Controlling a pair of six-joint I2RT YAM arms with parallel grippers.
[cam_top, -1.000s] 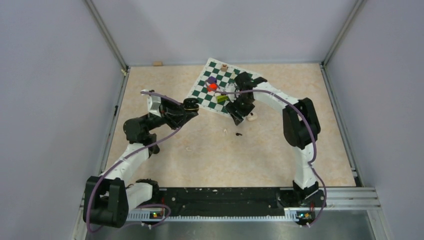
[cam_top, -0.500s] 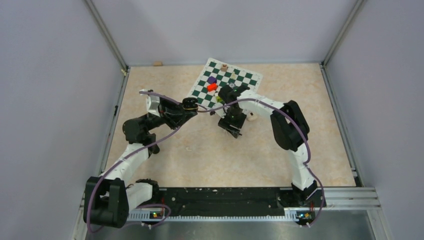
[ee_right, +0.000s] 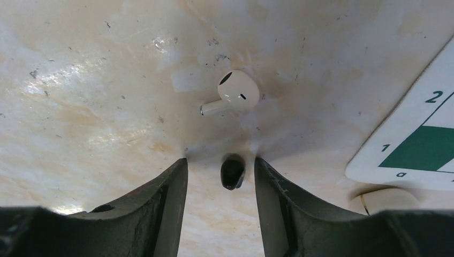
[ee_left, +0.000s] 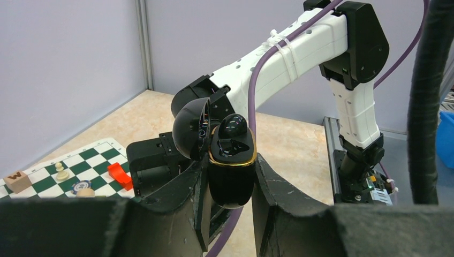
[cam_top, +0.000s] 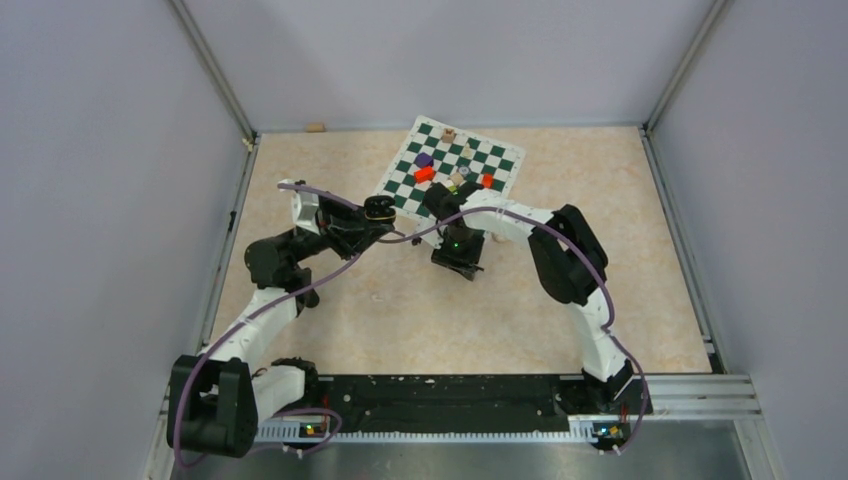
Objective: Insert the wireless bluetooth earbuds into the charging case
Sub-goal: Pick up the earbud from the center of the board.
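Observation:
My left gripper (ee_left: 231, 159) is shut on the charging case (ee_left: 231, 179), a glossy black pod with a gold rim. It is held upright above the table, its lid (ee_left: 191, 135) swung open to the left. One black earbud (ee_left: 233, 126) sits in the case's far seat. In the top view the case (cam_top: 379, 208) is at the left gripper's tip. The other black earbud (ee_right: 232, 171) lies on the table between the fingers (ee_right: 166, 198) of my right gripper (ee_right: 220, 160). That gripper is open and touches the earbud on neither side. From above, the right gripper (cam_top: 458, 262) hides this earbud.
A white earbud (ee_right: 235, 91) lies just beyond the black one, and a white case (ee_right: 383, 201) is at the right. The chessboard (cam_top: 500, 160) at the back carries a red block (cam_top: 424, 174), a purple piece (cam_top: 424, 159) and small pieces. Walls enclose the table.
The right arm moved from the chessboard's near edge toward me and down over the black earbud, its jaws narrowing. The left arm kept still with the case.

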